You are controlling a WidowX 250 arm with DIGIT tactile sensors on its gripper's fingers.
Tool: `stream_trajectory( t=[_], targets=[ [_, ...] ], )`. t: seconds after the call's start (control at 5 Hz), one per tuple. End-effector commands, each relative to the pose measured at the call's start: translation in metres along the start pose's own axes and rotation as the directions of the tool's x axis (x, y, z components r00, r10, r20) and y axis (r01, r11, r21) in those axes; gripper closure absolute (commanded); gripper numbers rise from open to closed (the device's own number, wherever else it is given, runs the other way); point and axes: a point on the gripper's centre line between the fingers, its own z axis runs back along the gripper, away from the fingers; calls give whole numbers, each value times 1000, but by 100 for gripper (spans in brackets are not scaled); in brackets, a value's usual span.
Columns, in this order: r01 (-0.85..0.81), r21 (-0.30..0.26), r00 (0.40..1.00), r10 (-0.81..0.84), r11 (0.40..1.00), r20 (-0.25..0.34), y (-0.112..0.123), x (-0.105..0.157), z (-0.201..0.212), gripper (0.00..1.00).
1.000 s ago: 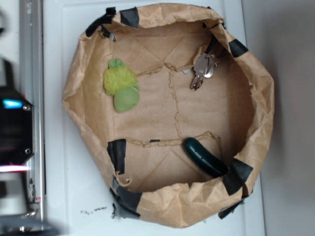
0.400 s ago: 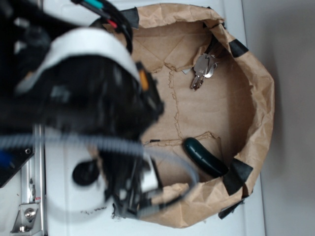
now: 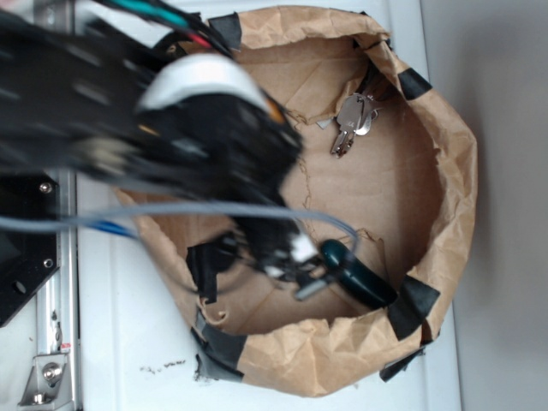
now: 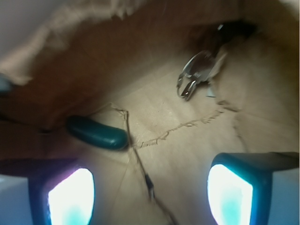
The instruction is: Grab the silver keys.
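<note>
The silver keys (image 3: pixel 352 122) lie on the floor of a brown paper basket (image 3: pixel 445 205), near its far right wall. In the wrist view the keys (image 4: pixel 197 75) sit at the upper right, well ahead of me. My gripper (image 4: pixel 150 197) is open and empty, its two glowing pads (image 4: pixel 70 197) wide apart above the paper floor. In the exterior view the blurred black arm covers the left half of the basket, and the gripper (image 3: pixel 300 270) is low over the near side, beside the dark green cucumber-shaped object (image 3: pixel 355 274).
The dark green cucumber-shaped object (image 4: pixel 96 132) lies at the left in the wrist view. Black tape patches (image 3: pixel 411 308) mark the basket rim. The yellow-green plush is hidden behind the arm. The basket walls rise all round.
The arm has swung in from the left over the basket and moved right and down, hiding the plush. The keys and the green object have not moved.
</note>
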Motion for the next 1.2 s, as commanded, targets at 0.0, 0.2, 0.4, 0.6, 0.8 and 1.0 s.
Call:
stream_trajectory(
  t=[0.0, 0.2, 0.4, 0.6, 0.8, 1.0],
  targets=[
    [63, 3, 988, -62, 998, 144, -19, 41, -34, 0],
    [63, 3, 988, -62, 998, 144, -19, 41, -34, 0],
    [63, 3, 988, -62, 998, 144, -19, 41, -34, 0],
    [63, 3, 988, -62, 998, 144, -19, 41, -34, 0],
    [63, 3, 988, -62, 998, 144, -19, 41, -34, 0],
    [-11, 3, 994, 10, 1000, 110, -11, 40, -23, 0]
  ],
)
